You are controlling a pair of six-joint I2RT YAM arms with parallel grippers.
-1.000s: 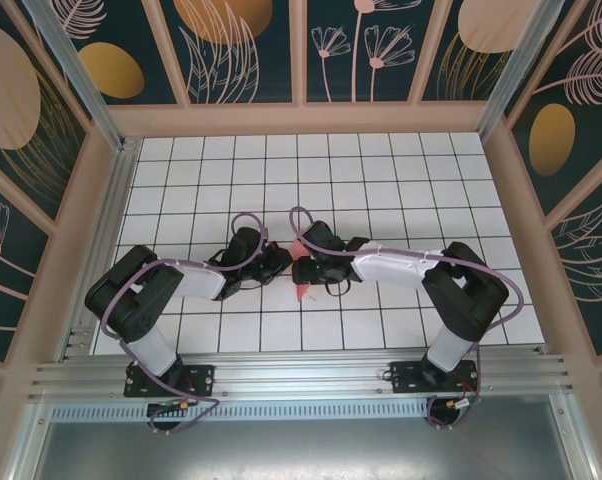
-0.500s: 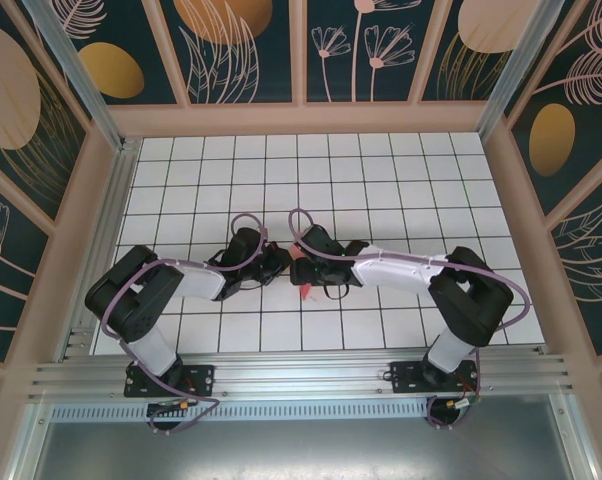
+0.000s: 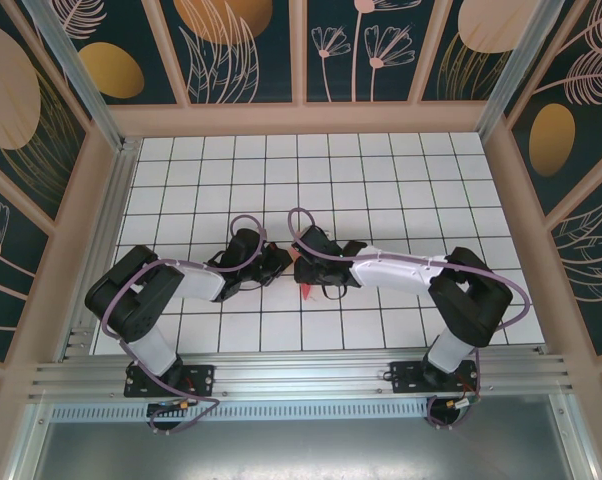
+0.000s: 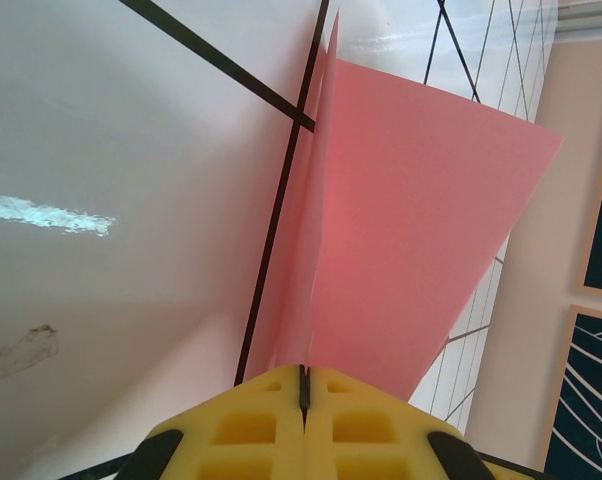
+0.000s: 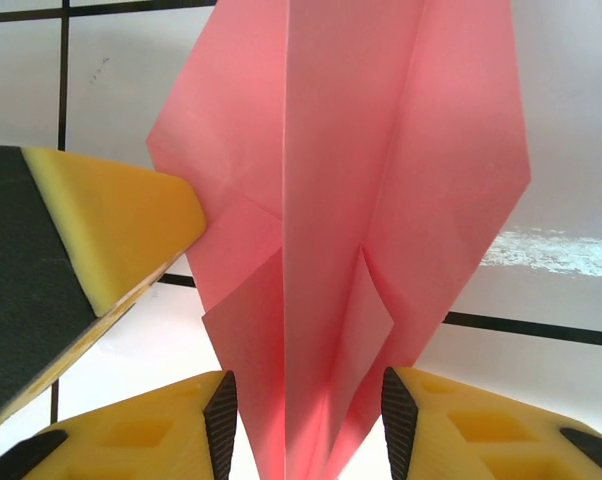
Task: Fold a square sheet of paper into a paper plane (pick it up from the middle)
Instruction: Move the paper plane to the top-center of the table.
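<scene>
Your right end effector point(image 5: 303, 400) has stayed close to the left end effector point(image 4: 303, 385) over the last second, and some pink still shows by it from above. Its jaws stand partly apart, astride the paper plane point(image 5: 381, 170), whose centre ridge runs straight ahead between them, unpinched. The left is clamped shut on the folded edge, with the paper fanning forward from its tips over the desk point(image 4: 111, 120). Folding looks well along; a crease press or regrip seems next.
</scene>
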